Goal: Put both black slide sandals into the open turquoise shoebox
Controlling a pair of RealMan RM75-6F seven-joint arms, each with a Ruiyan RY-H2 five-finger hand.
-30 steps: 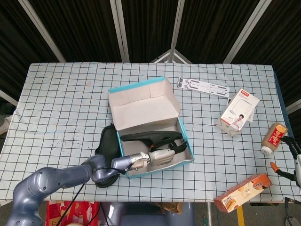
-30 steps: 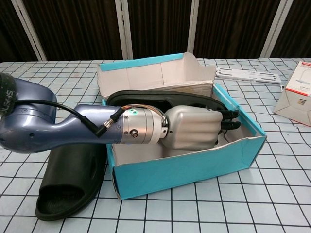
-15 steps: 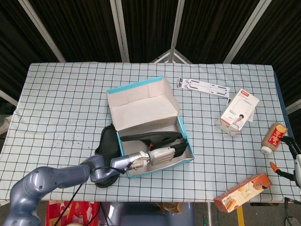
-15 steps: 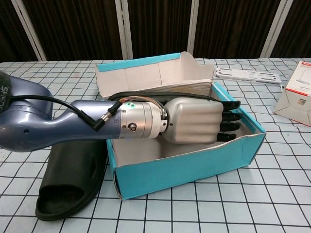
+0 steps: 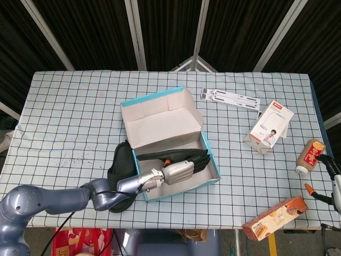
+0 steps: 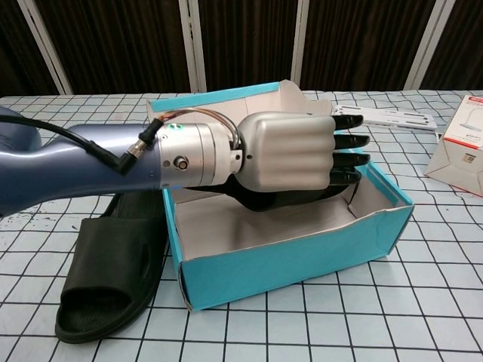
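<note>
The open turquoise shoebox (image 5: pixel 181 190) (image 6: pixel 302 256) stands mid-table with its lid flipped up behind. One black sandal (image 5: pixel 160 156) (image 6: pixel 283 202) lies inside it along the far wall. The other black sandal (image 5: pixel 120 168) (image 6: pixel 113 264) lies flat on the table against the box's left side. My left hand (image 5: pixel 181 169) (image 6: pixel 294 151) hovers above the box interior with its fingers curled side by side, holding nothing and clear of the sandal below. My right hand (image 5: pixel 331 184) shows only partly at the right edge of the head view, fingers spread and empty.
A white lamp carton (image 5: pixel 272 125) (image 6: pixel 460 143) stands right of the shoebox. A white flat strip (image 5: pixel 232 98) (image 6: pixel 385 115) lies behind it. A bottle (image 5: pixel 310 154) and an orange packet (image 5: pixel 274 217) lie near the right front edge.
My left hand has risen out of the shoebox and its fingers are still curled. The sandal it reached in with stays inside the box. The outside sandal has not moved.
</note>
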